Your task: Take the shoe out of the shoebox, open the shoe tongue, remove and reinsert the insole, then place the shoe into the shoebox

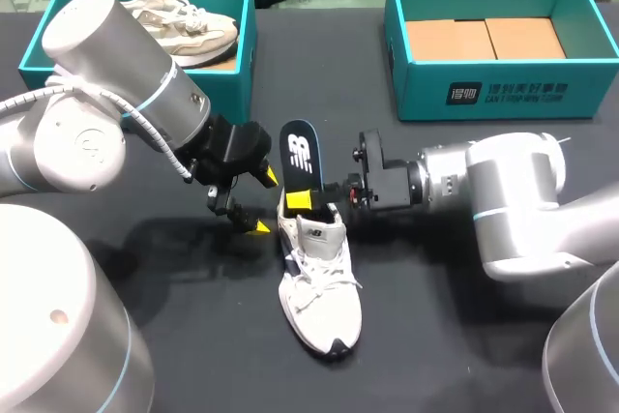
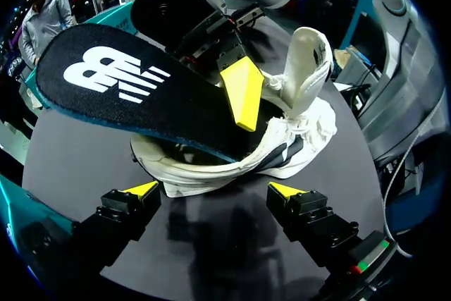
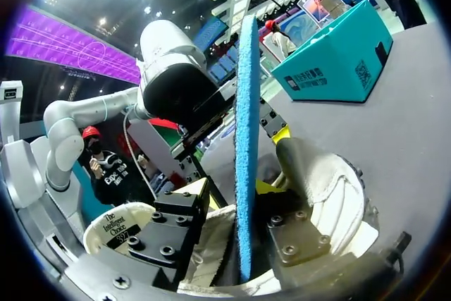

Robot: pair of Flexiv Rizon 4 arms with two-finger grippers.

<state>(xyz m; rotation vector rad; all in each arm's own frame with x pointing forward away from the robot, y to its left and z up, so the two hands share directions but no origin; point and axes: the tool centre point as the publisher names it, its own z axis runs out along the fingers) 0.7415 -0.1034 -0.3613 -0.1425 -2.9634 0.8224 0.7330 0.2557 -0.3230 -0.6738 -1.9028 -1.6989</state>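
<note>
The insole (image 1: 299, 154) is gripped by the right gripper (image 1: 308, 198), steeply tilted, lower end inside the shoe (image 1: 321, 289); the left gripper (image 1: 263, 202) is spread wide just beside.

White logo on insole (image 1: 299, 155); seemingly illegible print on shoebox (image 1: 542, 94).

The yellow-tipped left gripper (image 1: 263, 202) hangs low with fingers (image 2: 141, 189) spread wide, while the right gripper (image 1: 314, 198), held level, seems clamped on a dark flat insole (image 1: 299, 157).
</note>
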